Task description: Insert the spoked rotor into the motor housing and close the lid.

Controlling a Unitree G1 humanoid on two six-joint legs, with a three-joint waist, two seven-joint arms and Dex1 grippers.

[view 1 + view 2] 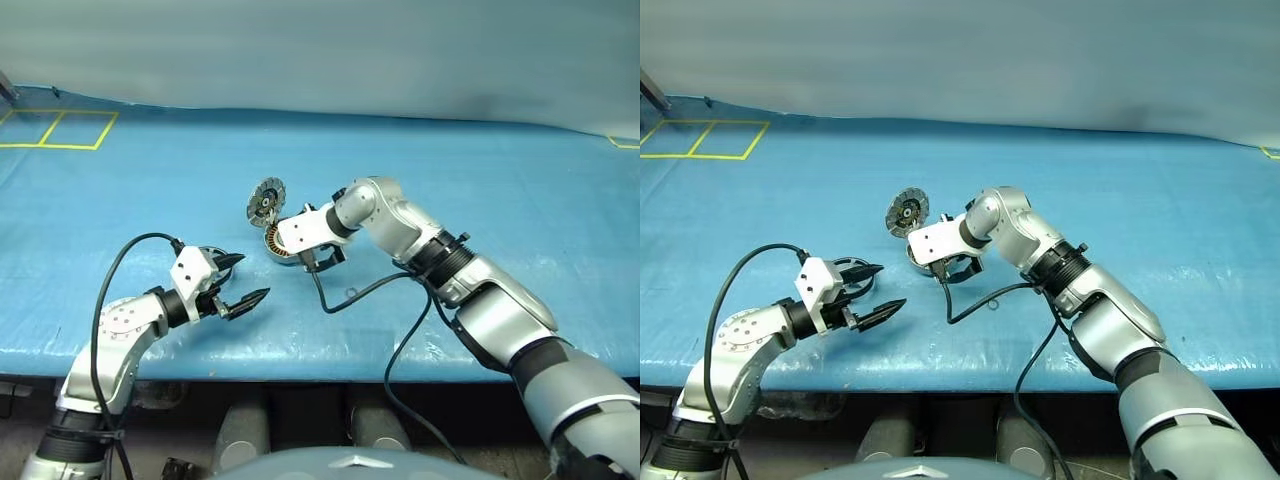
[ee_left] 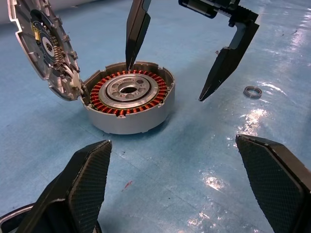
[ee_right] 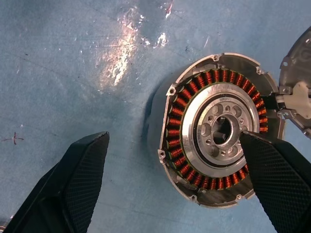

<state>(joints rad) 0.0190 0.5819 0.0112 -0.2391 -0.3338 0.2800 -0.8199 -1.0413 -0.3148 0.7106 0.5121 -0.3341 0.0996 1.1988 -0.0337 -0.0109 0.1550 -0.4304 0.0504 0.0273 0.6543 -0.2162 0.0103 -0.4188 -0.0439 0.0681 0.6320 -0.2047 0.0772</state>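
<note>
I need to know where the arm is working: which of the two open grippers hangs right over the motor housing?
The right gripper: its black fingers straddle the motor housing, while the left gripper waits apart, nearer the table edge.

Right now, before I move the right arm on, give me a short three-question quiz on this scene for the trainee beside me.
1. True or false: the lid is shut flat over the motor housing.
2. Which end effector hangs over the housing? A. left end effector B. right end effector
3. Fill in: the spoked rotor lies on the blue ____, apart from the housing.

Key: 1 false, the lid stands swung open at the housing's rim. 2 B, with open jaws. 3 table.
</note>
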